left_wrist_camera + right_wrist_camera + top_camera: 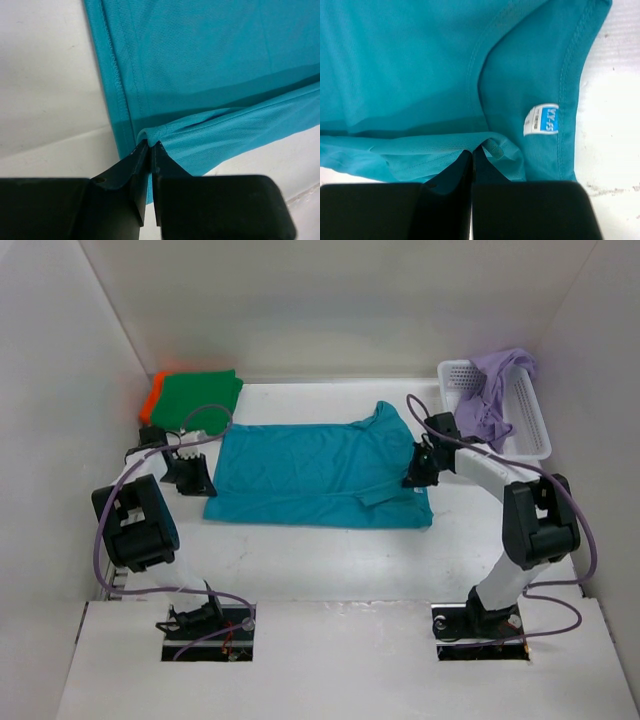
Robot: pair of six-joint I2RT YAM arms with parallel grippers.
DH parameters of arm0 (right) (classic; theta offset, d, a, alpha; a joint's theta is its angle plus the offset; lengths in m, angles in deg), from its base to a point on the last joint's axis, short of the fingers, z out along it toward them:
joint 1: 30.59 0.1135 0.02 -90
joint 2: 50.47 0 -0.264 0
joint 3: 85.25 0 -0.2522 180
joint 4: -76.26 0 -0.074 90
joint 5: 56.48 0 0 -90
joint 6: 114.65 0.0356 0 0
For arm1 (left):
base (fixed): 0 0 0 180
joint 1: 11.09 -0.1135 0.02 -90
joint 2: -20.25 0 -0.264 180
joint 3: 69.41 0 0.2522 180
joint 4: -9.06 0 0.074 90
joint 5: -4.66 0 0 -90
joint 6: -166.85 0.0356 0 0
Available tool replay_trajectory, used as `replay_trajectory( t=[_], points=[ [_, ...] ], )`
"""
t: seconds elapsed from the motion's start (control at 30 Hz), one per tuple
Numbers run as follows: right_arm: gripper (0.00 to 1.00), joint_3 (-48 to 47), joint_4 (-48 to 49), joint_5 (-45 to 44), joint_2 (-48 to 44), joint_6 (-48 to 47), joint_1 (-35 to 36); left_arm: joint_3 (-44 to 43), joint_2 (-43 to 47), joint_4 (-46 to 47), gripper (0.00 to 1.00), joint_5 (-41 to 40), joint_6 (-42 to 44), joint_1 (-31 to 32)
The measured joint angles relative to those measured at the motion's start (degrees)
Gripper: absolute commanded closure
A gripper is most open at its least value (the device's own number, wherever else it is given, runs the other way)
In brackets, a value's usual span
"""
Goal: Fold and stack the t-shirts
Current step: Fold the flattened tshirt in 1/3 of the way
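Note:
The teal t-shirt [315, 470] lies spread across the middle of the table, its near edge folded up. My left gripper [205, 485] is shut on the shirt's lifted hem corner [150, 134] at the left end. My right gripper [418, 478] is shut on a fold of the teal cloth [492, 145] near the collar and its white-blue label [541, 119]. A folded green t-shirt [200, 395] lies on an orange t-shirt [153, 398] at the back left. The lavender t-shirt [495, 390] hangs over the basket at the back right.
A white mesh basket [525, 425] stands at the back right corner against the wall. White walls close in the table on the left, back and right. Purple cables loop from both arms near the bases.

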Motion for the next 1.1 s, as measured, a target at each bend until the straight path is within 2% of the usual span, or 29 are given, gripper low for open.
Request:
replay_trajectory(
  t=[0.07,0.1,0.2,0.33,0.47,0.7,0.93,1.03,1.1],
  points=[
    [0.97,-0.76,0.20,0.00,1.25,-0.11,-0.02,0.07,-0.70,0.46,0.92,-0.31,-0.39,-0.22],
    [0.93,-1.11,0.24,0.00,1.92,-0.15,-0.02,0.09,-0.94,0.59,0.90,-0.59,-0.48,-0.24],
    [0.72,-1.84,0.35,-0.20,3.45,-0.42,-0.04,0.09,-1.38,0.81,0.75,-1.46,-0.61,-0.24],
    [0.54,-2.99,0.76,-0.46,3.61,-0.57,-0.02,0.09,-1.42,0.87,0.62,-3.28,-0.76,-0.52],
    [0.47,-2.73,1.01,-3.30,0.35,-0.26,-0.02,0.07,-1.42,-0.26,0.57,-6.29,-0.48,-2.60],
    [0.39,10.03,0.31,-8.59,-17.16,4.00,-0.09,1.22,-1.42,-3.50,0.55,-9.35,0.26,-2.36],
    [0.37,21.66,-0.31,-6.95,-17.70,9.27,-0.09,1.97,-1.66,-3.65,0.57,-9.60,0.31,0.90],
    [0.43,22.32,1.09,-5.79,-16.37,11.04,-0.37,1.49,-2.36,-3.76,0.67,-9.62,0.17,1.05],
    [0.60,22.32,2.43,-5.18,-15.89,11.76,-0.50,1.16,-2.91,-3.65,0.82,-9.60,-0.13,1.05]
  ],
)
